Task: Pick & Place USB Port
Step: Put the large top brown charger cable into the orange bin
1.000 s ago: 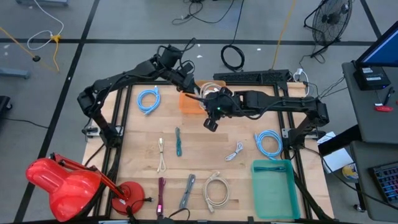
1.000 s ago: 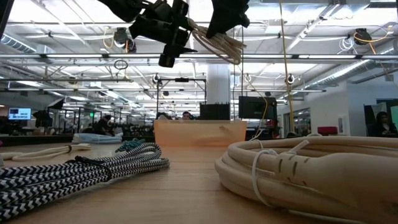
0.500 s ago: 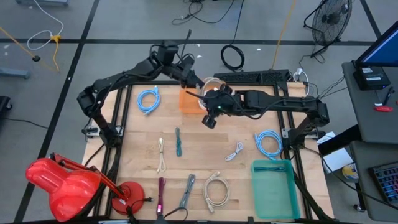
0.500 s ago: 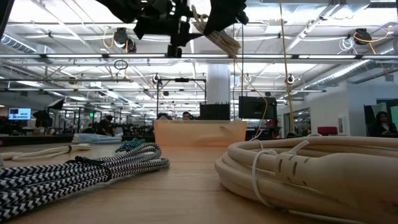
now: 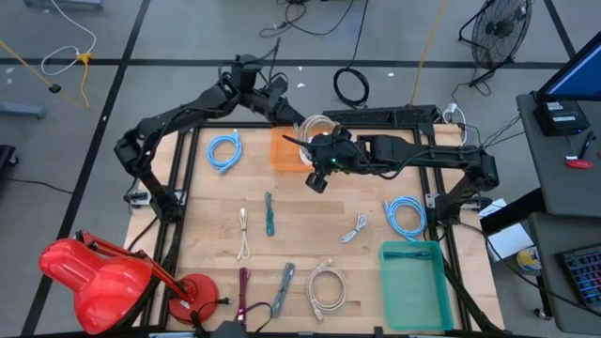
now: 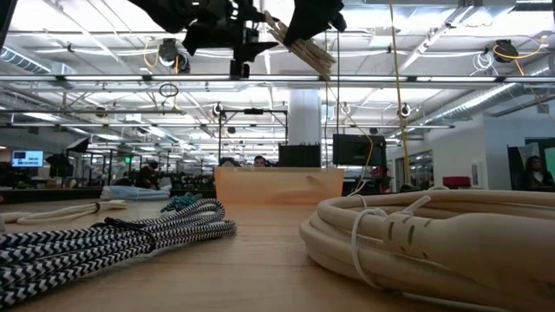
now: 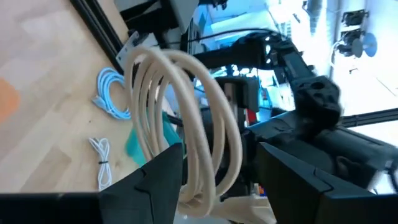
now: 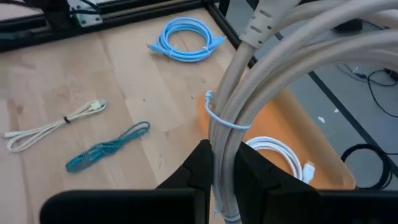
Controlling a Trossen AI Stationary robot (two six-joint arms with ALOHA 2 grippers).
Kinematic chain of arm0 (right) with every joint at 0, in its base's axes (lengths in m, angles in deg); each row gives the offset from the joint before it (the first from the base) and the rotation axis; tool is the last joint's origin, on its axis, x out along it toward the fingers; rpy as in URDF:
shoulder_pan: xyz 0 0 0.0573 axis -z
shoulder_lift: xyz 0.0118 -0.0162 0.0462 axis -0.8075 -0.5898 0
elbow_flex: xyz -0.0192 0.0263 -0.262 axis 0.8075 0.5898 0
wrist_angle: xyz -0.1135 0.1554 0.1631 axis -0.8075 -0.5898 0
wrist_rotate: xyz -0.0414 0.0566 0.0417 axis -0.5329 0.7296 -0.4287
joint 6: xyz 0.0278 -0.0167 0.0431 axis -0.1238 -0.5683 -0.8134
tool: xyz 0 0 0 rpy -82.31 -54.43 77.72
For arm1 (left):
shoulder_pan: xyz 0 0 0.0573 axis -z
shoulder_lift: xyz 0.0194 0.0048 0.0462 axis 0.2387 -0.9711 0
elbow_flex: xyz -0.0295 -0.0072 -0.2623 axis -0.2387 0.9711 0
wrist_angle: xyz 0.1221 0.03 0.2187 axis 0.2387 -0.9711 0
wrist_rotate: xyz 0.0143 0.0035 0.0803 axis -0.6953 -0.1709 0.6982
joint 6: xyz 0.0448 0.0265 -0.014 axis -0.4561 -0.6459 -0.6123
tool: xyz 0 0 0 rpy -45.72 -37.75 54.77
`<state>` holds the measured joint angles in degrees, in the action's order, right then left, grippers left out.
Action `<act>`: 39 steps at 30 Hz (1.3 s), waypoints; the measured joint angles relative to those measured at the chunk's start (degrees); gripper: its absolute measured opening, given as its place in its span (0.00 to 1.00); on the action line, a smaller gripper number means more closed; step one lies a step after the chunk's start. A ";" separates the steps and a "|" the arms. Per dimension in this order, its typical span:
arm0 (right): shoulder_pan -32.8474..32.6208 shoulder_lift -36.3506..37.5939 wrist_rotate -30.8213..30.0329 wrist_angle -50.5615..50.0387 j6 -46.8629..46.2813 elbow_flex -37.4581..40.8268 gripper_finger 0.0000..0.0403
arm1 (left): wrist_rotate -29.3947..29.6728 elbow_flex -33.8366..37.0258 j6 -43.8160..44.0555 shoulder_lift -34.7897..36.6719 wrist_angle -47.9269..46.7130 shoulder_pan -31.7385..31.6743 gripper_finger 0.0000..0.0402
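Above the table's far edge, over the orange bin, the right gripper pinches a beige cable coil between nearly closed fingers. The left gripper has its fingers spread wide around the coil's loops, seemingly not clamping them.

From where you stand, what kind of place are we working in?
Likely a large open robotics lab or workshop: exposed ceiling trusses and strip lights, rows of workstations with monitors behind the table, and loose cables and a fan on the concrete floor.
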<state>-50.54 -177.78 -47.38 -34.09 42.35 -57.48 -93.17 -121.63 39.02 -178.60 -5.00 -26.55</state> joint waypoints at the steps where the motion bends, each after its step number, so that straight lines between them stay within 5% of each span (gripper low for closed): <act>1: -0.01 0.00 -0.70 -0.26 0.00 0.00 0.07 | 0.00 0.00 0.03 0.39 0.33 -0.24 0.52; 22: -0.02 0.00 -0.94 1.19 -1.30 0.00 0.07 | 3.69 -0.05 -7.07 1.40 -7.06 -0.49 0.52; 39: 1.28 0.02 1.59 2.45 -3.43 0.00 0.07 | 7.64 -0.04 -5.33 1.40 -3.44 3.00 0.52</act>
<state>-49.27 -177.76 -45.79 -31.64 38.92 -57.48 -85.53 -121.68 33.69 -177.20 -8.44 -23.55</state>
